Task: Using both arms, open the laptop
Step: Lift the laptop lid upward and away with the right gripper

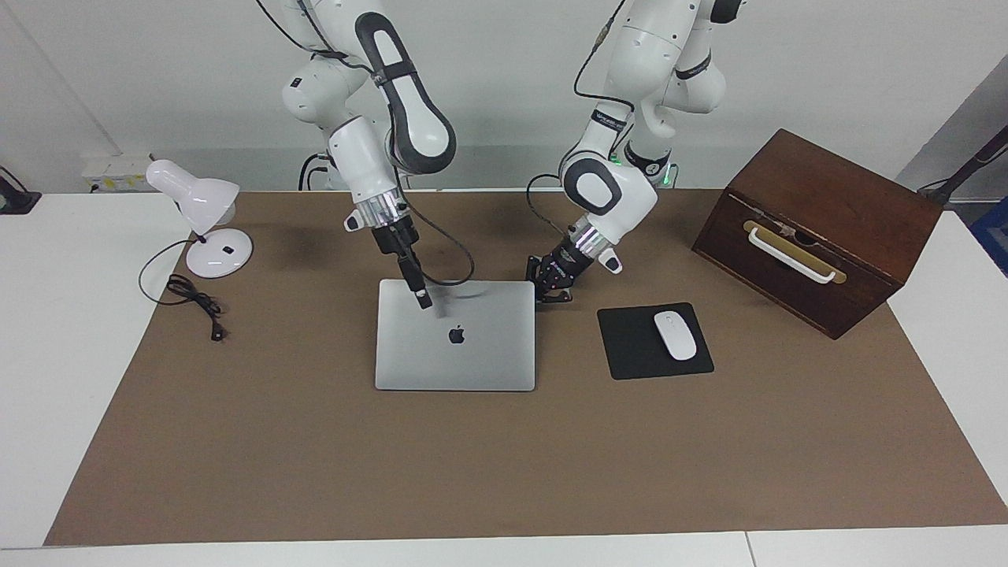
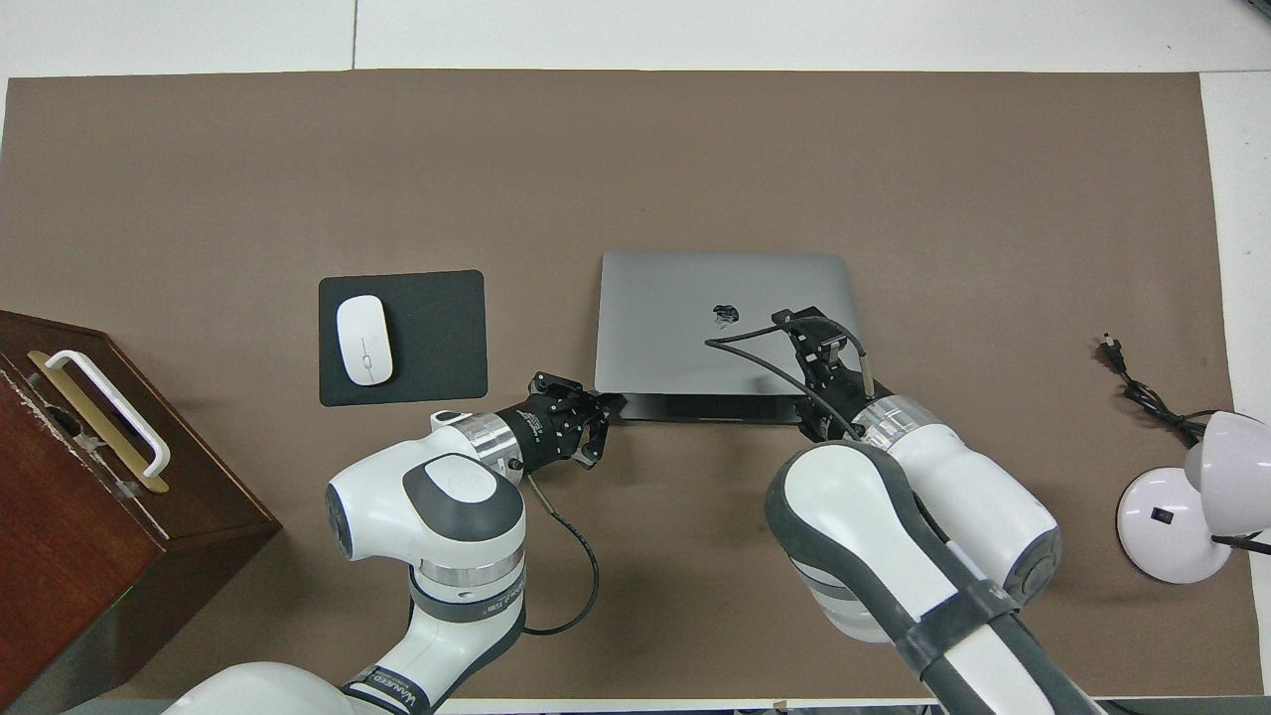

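Brown mat bears shut laptop (image 1: 455,346); both grippers' jaws at it, state unclear.

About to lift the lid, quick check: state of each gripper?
Left gripper: at the corner of the laptop nearest the robots; open or shut cannot be told.
Right gripper: over the lid; cannot be told either.

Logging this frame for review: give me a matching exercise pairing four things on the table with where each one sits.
Things:
1. white mouse
2. right gripper
3. left gripper
4. desk lamp

Places:
A. at the laptop's corner nearest the left arm
B. toward the right arm's end of the table
C. on the black mouse pad
D. over the laptop's lid

Pairs: 1-C, 2-D, 3-A, 4-B
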